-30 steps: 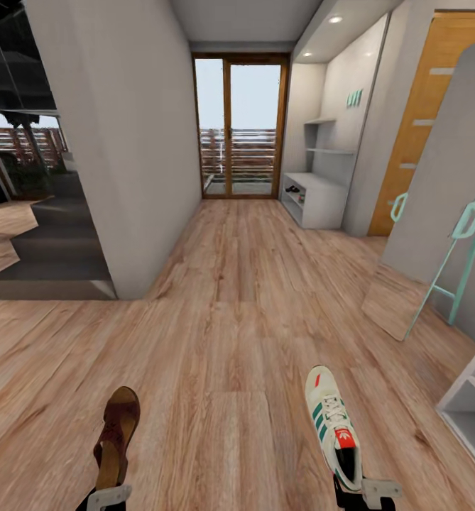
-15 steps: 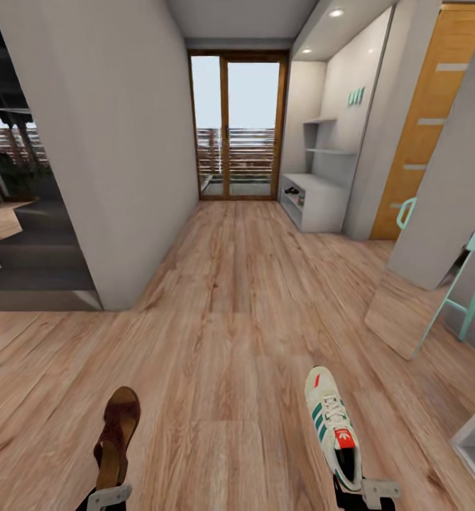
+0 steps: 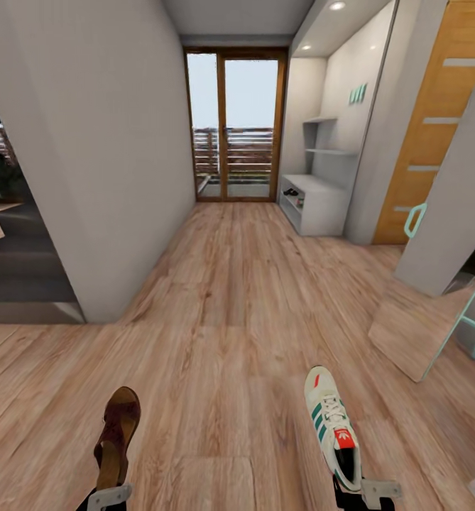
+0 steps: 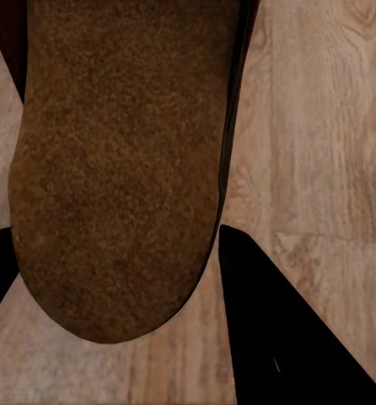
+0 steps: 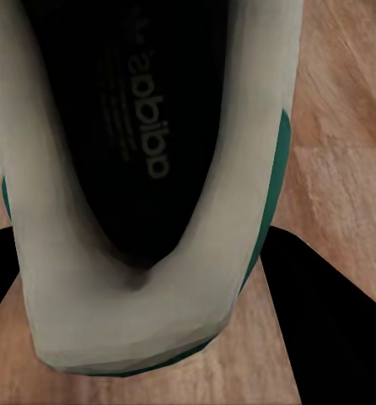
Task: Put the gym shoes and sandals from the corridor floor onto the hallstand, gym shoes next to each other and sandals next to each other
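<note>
Base rolls nearer hallstand (image 3: 315, 202); left hand (image 3: 108, 497) grasping sandal (image 3: 116, 433), right hand (image 3: 365, 493) grasping gym shoe (image 3: 333, 426).

We see a brown sandal (image 3: 116, 440), a white sneaker (image 3: 334, 428) with green stripes and a red tongue tag, a light wood-grain floor (image 3: 230, 319), a pale grey rack (image 3: 315, 202)
</note>
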